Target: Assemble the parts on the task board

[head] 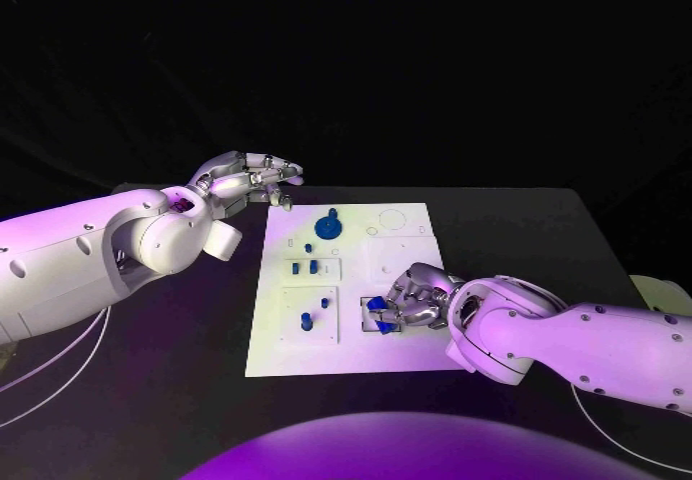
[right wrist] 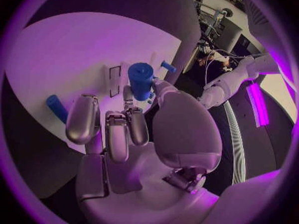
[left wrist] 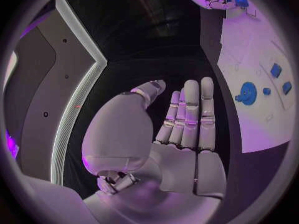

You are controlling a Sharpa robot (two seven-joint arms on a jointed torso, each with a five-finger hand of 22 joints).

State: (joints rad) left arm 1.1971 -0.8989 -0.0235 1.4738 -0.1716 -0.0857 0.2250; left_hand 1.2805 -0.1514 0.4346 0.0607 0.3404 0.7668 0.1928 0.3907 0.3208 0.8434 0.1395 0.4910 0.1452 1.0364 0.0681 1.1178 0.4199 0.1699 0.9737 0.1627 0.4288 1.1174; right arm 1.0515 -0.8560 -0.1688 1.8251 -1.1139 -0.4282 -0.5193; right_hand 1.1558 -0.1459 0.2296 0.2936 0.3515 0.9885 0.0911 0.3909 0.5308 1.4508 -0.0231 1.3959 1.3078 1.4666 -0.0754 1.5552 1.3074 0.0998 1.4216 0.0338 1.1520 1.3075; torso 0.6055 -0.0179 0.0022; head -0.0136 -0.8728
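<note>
The white task board (head: 361, 345) lies mid-table. A blue gear (head: 327, 227) stands near its far edge, and small blue parts sit in its left recesses (head: 303, 267) (head: 309, 321). My right hand (head: 414, 301) rests over the board's near right part. It pinches a blue cylinder (right wrist: 141, 79) between thumb and fingers, well above the board (right wrist: 74, 50). My left hand (head: 254, 180) hovers off the board's far left corner with flat, straight fingers (left wrist: 190, 114) and holds nothing. The gear (left wrist: 248, 91) lies to its right.
The black table (head: 534, 230) surrounds the board, with bare surface right of it and along the near edge. My left forearm (head: 87, 260) stretches across the table's left side. The board's far right area has round holes (head: 389, 220).
</note>
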